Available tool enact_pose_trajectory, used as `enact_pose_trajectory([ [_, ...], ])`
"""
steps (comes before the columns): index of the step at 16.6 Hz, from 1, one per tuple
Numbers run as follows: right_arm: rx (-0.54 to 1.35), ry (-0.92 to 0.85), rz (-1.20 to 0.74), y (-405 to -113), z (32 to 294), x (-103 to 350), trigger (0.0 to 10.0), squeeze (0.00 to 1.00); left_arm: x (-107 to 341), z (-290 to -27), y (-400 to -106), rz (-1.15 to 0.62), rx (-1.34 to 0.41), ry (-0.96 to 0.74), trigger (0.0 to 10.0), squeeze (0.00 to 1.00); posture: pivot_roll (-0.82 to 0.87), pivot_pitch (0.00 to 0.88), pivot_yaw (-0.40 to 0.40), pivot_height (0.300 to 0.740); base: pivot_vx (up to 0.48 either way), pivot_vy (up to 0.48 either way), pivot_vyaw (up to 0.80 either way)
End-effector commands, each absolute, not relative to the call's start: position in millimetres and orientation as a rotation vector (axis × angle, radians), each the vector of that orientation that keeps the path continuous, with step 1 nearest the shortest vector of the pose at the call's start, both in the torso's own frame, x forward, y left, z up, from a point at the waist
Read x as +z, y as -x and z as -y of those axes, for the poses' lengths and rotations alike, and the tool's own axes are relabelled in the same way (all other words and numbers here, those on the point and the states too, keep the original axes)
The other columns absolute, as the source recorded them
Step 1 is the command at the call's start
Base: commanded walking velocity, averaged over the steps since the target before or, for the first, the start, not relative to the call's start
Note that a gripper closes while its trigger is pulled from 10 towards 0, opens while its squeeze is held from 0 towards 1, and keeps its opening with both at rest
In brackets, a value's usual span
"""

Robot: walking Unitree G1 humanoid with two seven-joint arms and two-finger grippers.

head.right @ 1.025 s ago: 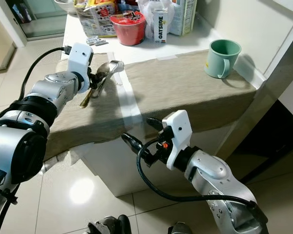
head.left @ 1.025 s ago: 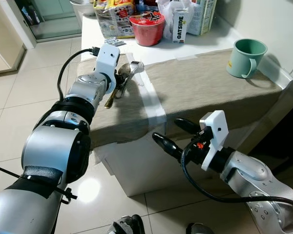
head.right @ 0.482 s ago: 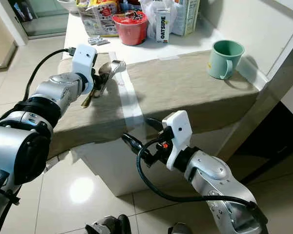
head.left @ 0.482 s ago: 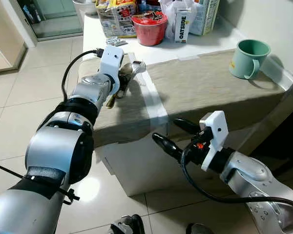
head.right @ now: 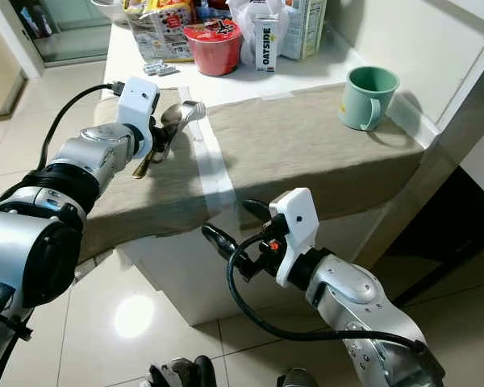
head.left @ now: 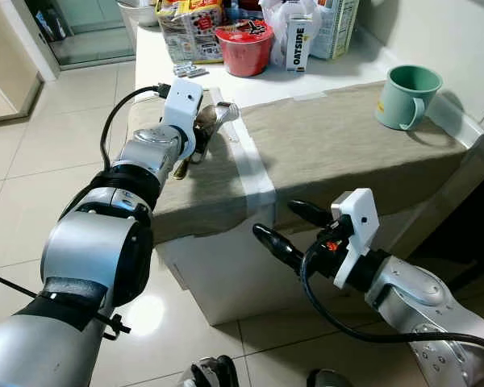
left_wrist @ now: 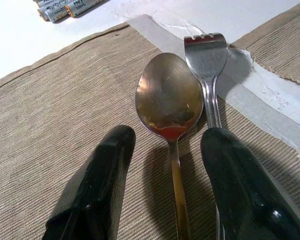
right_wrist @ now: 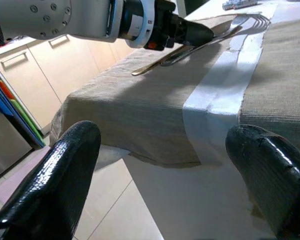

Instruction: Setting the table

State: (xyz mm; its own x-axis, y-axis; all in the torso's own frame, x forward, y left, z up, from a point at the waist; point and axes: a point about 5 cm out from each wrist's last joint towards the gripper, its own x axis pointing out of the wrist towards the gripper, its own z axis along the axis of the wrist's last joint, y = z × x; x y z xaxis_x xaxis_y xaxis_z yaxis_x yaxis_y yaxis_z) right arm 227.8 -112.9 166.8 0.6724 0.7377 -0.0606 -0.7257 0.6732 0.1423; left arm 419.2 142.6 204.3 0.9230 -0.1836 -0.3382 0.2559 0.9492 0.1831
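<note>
A: The floor is pale glossy tile, and a white bench [head.left: 226,266] stands on it with a beige cloth [head.left: 339,149] spread over the near part. What lies on the cloth?

B: A spoon [left_wrist: 171,107] and a fork [left_wrist: 208,65], side by side and touching, near the strip of white tape [head.left: 248,157] that runs across the cloth. Both heads point toward the tape.

A: And the left pincer [left_wrist: 165,150]?

B: It sits low over the spoon. Its fingers [left_wrist: 97,185] stand apart, one on each side of the spoon's handle, and it holds nothing. The nearer finger lies over the fork's handle.

A: The right pincer [head.left: 289,226]?

B: It hangs off the bench's near edge, a little higher than the bench top and just past the tape. Its fingers are spread wide and it is empty.

A: What else is on the bench, going by the tape?

B: A green mug [head.left: 405,97] stands on the cloth well to the right of it, near the wall. Beyond the tape's far end are a red bowl [head.left: 244,46], an oat drink carton [head.left: 299,42] and some snack packets [head.left: 189,28]. A few batteries [left_wrist: 65,7] lie on the bare white top just past the cloth.
</note>
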Motion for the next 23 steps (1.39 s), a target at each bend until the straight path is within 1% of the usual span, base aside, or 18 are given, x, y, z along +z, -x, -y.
enact_pose_trajectory([
  [1,0.827,-0.111,-0.113,-225.2,112.4,168.8,10.0,0.0,178.2,-147.2,-411.2,-0.453,-0.236,-0.189,10.0,0.0,-0.25,0.11,0.105,0.74,0.0,0.0,0.0],
  [3,0.826,-0.111,-0.112,-225.6,112.6,169.1,10.0,0.0,170.0,-143.6,-407.4,-0.514,-0.265,-0.094,10.0,0.0,-0.25,0.111,0.104,0.74,0.0,0.0,0.0],
  [4,0.826,-0.11,-0.112,-225.7,112.6,169.3,10.0,0.0,167.6,-144.9,-406.6,-0.522,-0.255,-0.082,10.0,0.0,-0.25,0.11,0.104,0.74,0.0,0.0,0.0],
  [5,0.826,-0.111,-0.111,-225.8,112.7,169.8,10.0,0.0,164.5,-146.4,-405.5,-0.531,-0.251,-0.075,9.4,0.0,-0.25,0.11,0.104,0.74,0.0,0.0,0.0],
  [6,0.825,-0.11,-0.11,-226.0,112.8,170.0,10.0,0.0,163.4,-145.7,-405.0,-0.534,-0.259,-0.068,0.0,0.0,-0.25,0.111,0.104,0.74,0.0,0.0,0.0],
  [9,0.826,-0.111,-0.109,-226.4,112.7,170.6,10.0,0.0,163.0,-144.2,-404.8,-0.531,-0.273,-0.076,0.0,0.0,-0.25,0.111,0.103,0.74,0.0,0.0,0.0],
  [11,0.826,-0.11,-0.107,-227.0,112.6,171.0,10.0,0.0,163.8,-144.7,-405.3,-0.517,-0.287,-0.14,0.0,0.0,-0.25,0.11,0.102,0.74,0.0,0.0,0.0],
  [13,0.827,-0.11,-0.107,-227.3,112.4,171.0,10.0,0.0,163.4,-144.3,-405.2,-0.515,-0.293,-0.149,0.0,0.0,-0.25,0.111,0.101,0.74,0.0,0.0,0.0],
  [16,0.829,-0.114,-0.106,-227.3,111.3,171.2,10.0,0.0,159.7,-143.1,-403.4,-0.53,-0.298,-0.057,0.0,0.0,-0.25,0.111,0.101,0.74,0.0,0.0,0.0],
  [19,0.83,-0.115,-0.107,-227.5,110.5,170.9,10.0,0.0,161.5,-146.8,-403.9,-0.519,-0.259,0.095,0.0,0.0,-0.24,0.111,0.101,0.74,0.0,0.0,0.0],
  [21,0.83,-0.115,-0.107,-227.6,110.8,170.8,10.0,0.0,175.1,-150.6,-409.3,-0.444,-0.228,0.122,0.0,0.0,-0.24,0.111,0.099,0.74,0.0,0.0,0.0],
  [22,0.83,-0.113,-0.107,-227.9,110.8,170.8,10.0,0.0,187.0,-152.1,-413.4,-0.385,-0.219,0.075,0.0,0.0,-0.24,0.11,0.097,0.74,0.0,0.0,0.0],
  [23,0.83,-0.113,-0.107,-228.4,111.0,170.7,10.0,0.0,197.6,-149.7,-416.1,-0.351,-0.23,0.092,0.0,0.0,-0.24,0.105,0.095,0.74,0.0,0.0,0.0],
])
